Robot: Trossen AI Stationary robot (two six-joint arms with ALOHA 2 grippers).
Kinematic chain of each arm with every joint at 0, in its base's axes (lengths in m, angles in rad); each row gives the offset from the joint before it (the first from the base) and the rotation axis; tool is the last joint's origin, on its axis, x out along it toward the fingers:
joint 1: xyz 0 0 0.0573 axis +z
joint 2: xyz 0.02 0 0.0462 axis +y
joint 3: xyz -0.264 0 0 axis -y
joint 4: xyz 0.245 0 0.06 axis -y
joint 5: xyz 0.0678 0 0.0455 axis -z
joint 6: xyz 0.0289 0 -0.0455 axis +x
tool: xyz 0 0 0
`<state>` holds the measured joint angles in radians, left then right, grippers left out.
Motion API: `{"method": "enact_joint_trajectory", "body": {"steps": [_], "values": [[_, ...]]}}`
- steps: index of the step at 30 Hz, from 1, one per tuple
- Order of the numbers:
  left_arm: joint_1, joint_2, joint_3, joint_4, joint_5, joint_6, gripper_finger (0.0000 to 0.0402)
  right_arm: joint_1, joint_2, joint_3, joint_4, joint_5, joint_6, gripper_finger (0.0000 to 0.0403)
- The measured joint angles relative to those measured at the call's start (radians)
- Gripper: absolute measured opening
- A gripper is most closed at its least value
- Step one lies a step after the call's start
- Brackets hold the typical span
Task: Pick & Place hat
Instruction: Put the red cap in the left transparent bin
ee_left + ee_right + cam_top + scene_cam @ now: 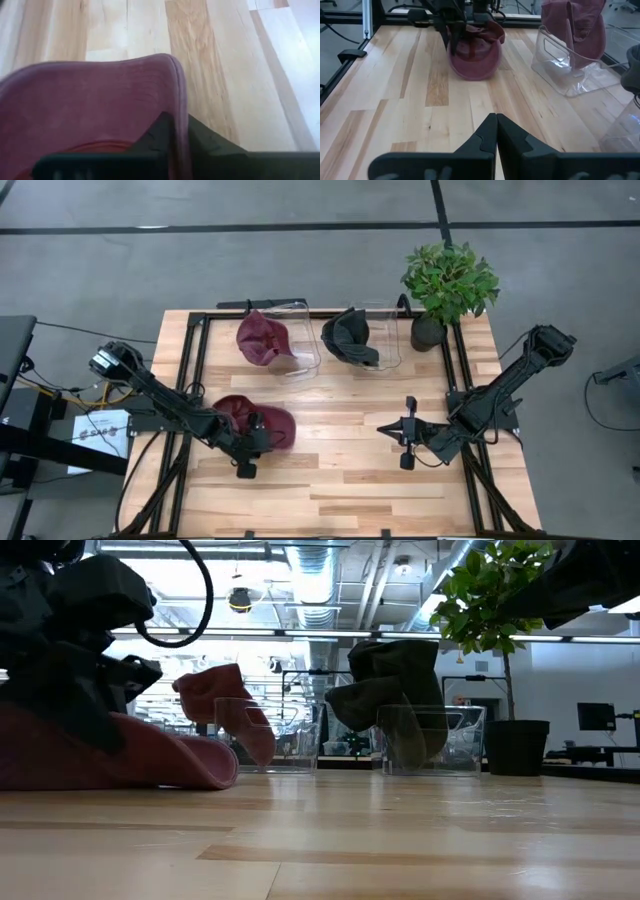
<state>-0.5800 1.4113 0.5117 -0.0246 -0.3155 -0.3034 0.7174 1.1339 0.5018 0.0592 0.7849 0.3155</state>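
A maroon hat [272,423] lies on the wooden table at the left, its underside facing up; the right wrist view shows it too [475,57]. My left gripper [248,446] reaches slanting down onto the hat's near side and is shut on its brim [100,100]. My right gripper [386,427] hovers shut above bare wood at the right [496,120], holding nothing. My left gripper pinches the edge of the maroon hat's brim [181,131] between its two fingers [156,136]. It comes slanting down from the table's left side. The hat lies on the table, its brim running away from the fingers.
Two clear stands stand along the far edge: one [300,340] carries a second maroon hat [260,338], the other [385,330] a black hat [350,338]. A potted plant [448,285] stands at the far right. Bare wood lies between the two grippers.
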Motion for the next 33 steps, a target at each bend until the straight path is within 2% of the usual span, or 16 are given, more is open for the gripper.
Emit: {"method": "enact_joint_trajectory", "body": {"steps": [3, 21, 26, 29, 33], "values": [[-0.001, 0.000, 0.000, 0.001, -0.018, 0.037, 0.0017, 0.000, 0.000, 0.000, 0.005, 0.000, 0.000, 0.0000], [0.000, 0.003, 0.104, 0.012, -0.143, 0.309, 0.0014, 0.000, 0.001, 0.000, 0.122, -0.022, -0.001, 0.0000], [0.000, 0.003, 0.132, 0.019, -0.151, 0.382, 0.0016, -0.009, 0.059, 0.000, 0.186, -0.031, -0.030, 0.0000], [0.000, 0.003, 0.148, 0.026, -0.159, 0.426, 0.0014, -0.044, 0.112, 0.000, 0.249, -0.076, -0.083, 0.0000], [0.000, 0.003, 0.166, 0.027, -0.200, 0.477, 0.0015, -0.116, 0.178, 0.000, 0.351, -0.208, -0.159, 0.0000]]}}
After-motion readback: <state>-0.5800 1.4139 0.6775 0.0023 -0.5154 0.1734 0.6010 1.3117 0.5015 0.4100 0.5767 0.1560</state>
